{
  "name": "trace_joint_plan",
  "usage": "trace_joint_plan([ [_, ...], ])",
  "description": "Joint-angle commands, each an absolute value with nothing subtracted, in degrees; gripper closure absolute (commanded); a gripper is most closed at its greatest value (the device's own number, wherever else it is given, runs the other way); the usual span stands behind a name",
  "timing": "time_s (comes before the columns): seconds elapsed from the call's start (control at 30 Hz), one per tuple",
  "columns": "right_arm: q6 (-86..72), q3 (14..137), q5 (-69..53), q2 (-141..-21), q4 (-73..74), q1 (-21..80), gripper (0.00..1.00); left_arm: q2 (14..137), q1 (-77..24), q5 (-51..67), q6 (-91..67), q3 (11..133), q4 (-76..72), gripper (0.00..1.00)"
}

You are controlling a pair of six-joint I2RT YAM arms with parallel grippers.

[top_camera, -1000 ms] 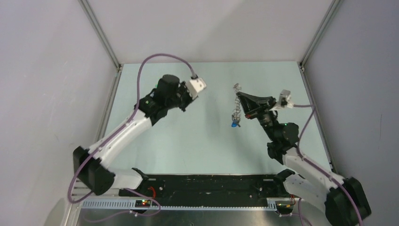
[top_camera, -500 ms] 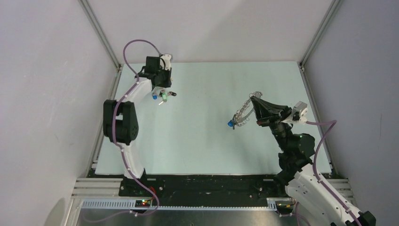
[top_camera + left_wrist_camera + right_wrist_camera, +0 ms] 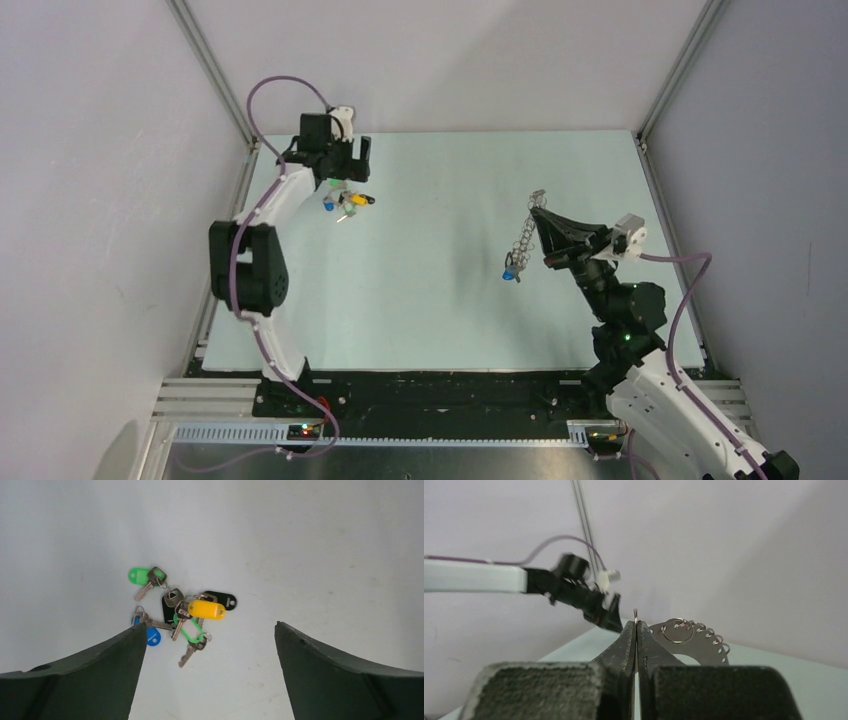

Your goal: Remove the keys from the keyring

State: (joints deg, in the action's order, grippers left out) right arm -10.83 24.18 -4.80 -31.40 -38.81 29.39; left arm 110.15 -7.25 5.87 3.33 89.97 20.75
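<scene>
The left end effector (image 3: 210,626) is hanging wide open over the counter (image 3: 430,300), gripping nothing at all, its two dark fingers (image 3: 90,675) spread far apart. Lying flat on the counter beneath it, between those fingers and crowding toward the one on the left of the wrist view, is a loose heap of keys (image 3: 182,615). They are small silver blades, each with a coloured plastic tag. A green one is sitting at the far edge of the heap and a yellow one is lying on top in the middle. A black one is poking out just beside the yellow, a second green is looping underneath, and a blue one is hiding partly behind the fingertip.

Well across the counter, the right end effector (image 3: 636,628) is pinching fully shut, its jaws pressed together on a small wire loop at the rim of the keyring (image 3: 711,650). The keyring is rising just beyond the fingertips. It is a flat silver-grey ring with a wide central hole, its rim studded with little wire loops. From above it is showing edge-on, a thin studded line trailing from the fingertips, with one blue key (image 3: 510,268) dangling at its far end.
</scene>
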Motion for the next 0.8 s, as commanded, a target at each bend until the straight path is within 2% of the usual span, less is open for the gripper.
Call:
trace_joint_plan([
  [0.0,-8.14,27.14,-2.31,-34.5,-38.68,29.1,1.0,93.16,-10.12,8.36,0.73,86.63,19.07,0.0],
  [0.17,-4.44,30.99,0.67,-41.95,-32.55,28.08,0.97,80.74,-14.11,14.78,-3.17,77.65,18.91,0.0],
  [0.47,-2.23,43.08,4.15,-64.92,-31.36,23.71,1.0,61.11,-16.88,10.91,-2.92,60.47,18.88,0.0],
  [0.5,-2.01,45.84,4.8,-66.52,-31.77,23.33,0.96,58.59,-16.88,10.33,-2.87,58.69,18.87,0.0],
  [0.53,-1.97,47.48,5.12,-69.58,-31.53,23.18,0.85,57.46,-16.88,9.2,-2.94,57.95,18.88,0.0],
  [0.57,-2.16,50.98,6.03,-70.91,-29.81,22.93,0.59,55.26,-16.88,8.55,-3.18,56.61,18.89,0.0],
  [0.63,-2.34,55.38,7.45,-73.24,-26.51,22.91,0.27,52.49,-16.88,5.06,-5.4,55.19,18.9,0.0],
  [0.7,-1.97,56.0,7.62,-72.77,-25.31,22.91,0.2,50.06,-16.89,2.29,-7.28,54.15,18.85,0.0],
  [0.77,-1.62,56.02,7.78,-71.0,-22.68,22.87,0.18,47.94,-16.88,0.6,-9.65,53.48,19.06,0.0],
])
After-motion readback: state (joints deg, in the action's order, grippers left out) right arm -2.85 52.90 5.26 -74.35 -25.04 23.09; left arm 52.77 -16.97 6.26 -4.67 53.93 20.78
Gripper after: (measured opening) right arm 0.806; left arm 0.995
